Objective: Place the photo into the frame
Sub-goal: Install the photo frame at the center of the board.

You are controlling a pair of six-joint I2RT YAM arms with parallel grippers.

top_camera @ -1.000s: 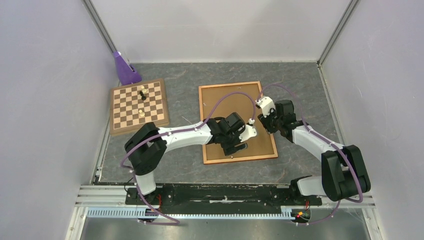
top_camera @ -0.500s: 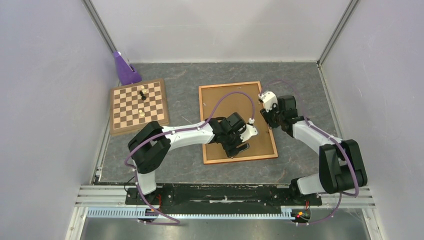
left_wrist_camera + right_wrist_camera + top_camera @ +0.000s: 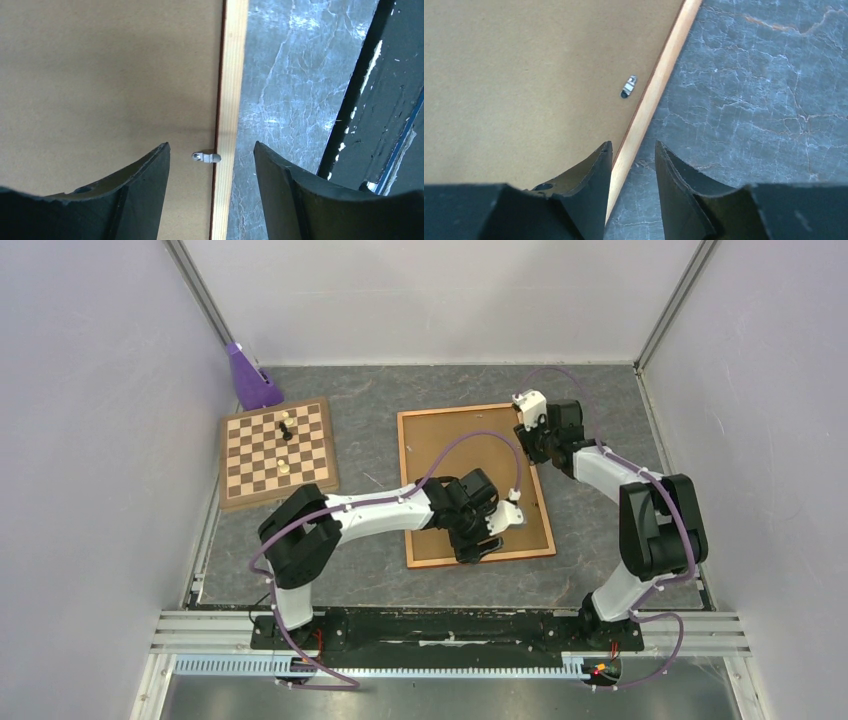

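Spread, the left claw (image 3: 211, 148) has a clip (image 3: 206, 157) right between its fingers (image 3: 145, 175) on the face-down frame (image 3: 231, 75), rail running straight ahead; the right claw (image 3: 633, 146), narrowly parted, hangs over another rail, a second clip (image 3: 628, 86) just ahead; no photo shows.

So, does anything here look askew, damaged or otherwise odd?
Nothing looks spilled or damaged. The frame lies slightly askew on the table, the backing panel flat inside it. One small oddity: the far clip by the right gripper lies almost along its rail, whereas the near clip at the left gripper sticks out square.
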